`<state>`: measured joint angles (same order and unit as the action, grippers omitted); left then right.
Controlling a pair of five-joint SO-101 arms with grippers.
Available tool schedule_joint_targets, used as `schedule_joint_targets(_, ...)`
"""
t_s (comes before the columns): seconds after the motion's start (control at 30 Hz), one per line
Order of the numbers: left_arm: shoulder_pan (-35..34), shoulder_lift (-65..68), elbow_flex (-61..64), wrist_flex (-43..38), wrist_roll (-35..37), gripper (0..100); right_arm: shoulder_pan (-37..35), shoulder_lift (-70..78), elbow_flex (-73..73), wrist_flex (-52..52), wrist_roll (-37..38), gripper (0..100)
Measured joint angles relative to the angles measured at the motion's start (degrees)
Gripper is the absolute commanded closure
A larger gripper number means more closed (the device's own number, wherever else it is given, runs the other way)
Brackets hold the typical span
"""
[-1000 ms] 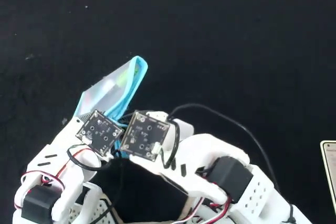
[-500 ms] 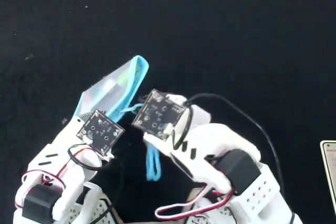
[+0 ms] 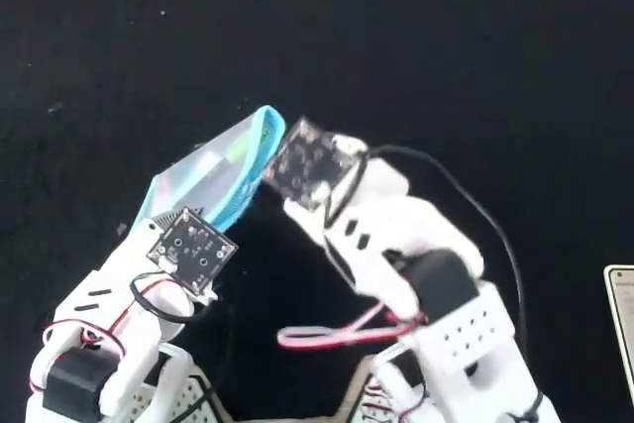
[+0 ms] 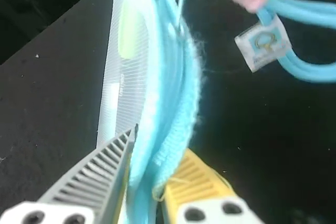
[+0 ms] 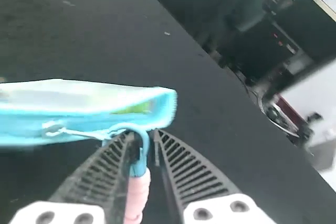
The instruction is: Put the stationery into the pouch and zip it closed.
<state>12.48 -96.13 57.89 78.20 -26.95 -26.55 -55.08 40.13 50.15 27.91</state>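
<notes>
The pouch (image 3: 210,173) is translucent with light blue trim and is held up above the black table, a green item (image 3: 239,151) showing through its side. At the pouch's near end my left gripper (image 4: 157,145) is shut on the blue edge (image 4: 168,103); the left arm (image 3: 109,294) comes in from the lower left. My right gripper (image 5: 144,135) is shut on the blue zip cord (image 5: 137,153) at the pouch's (image 5: 79,106) far end, and the right arm (image 3: 396,235) leans over that end. The cord's loop with a small tag (image 4: 262,40) hangs beside the pouch.
A white-edged object (image 3: 622,309) lies at the table's right edge. A red and white cable (image 3: 327,334) loops between the arm bases. Black cloth (image 3: 446,66) stretches open beyond and to the right of the pouch.
My right gripper has travelled along the pouch from its near end to its far end with the zip cord in it. The left arm has kept still, holding the pouch.
</notes>
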Motion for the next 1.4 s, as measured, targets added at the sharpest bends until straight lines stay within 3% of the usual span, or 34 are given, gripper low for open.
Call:
schedule_joint_targets(0.4,0.0,0.0,0.0,0.0,0.0,97,7.8,12.7,-0.1,-15.1,0.1,98.8)
schedule_joint_targets(0.73,0.0,0.2,0.0,-0.2,0.0,97,9.8,24.2,-8.1,-15.5,0.2,98.8)
schedule_joint_targets(1.13,0.0,0.4,0.1,-0.2,0.0,97,9.9,24.4,-8.3,-12.7,0.2,98.2)
schedule_joint_targets(1.2,0.0,0.4,0.1,-0.2,0.0,97,10.0,24.4,-9.1,-10.4,-0.5,94.0)
schedule_joint_targets(1.33,0.0,0.2,0.1,0.0,0.0,97,9.9,23.7,-14.2,0.7,-4.7,76.1)
schedule_joint_targets(1.4,0.0,0.1,0.1,-0.2,0.0,97,8.9,22.7,-17.8,7.9,-6.9,73.8)
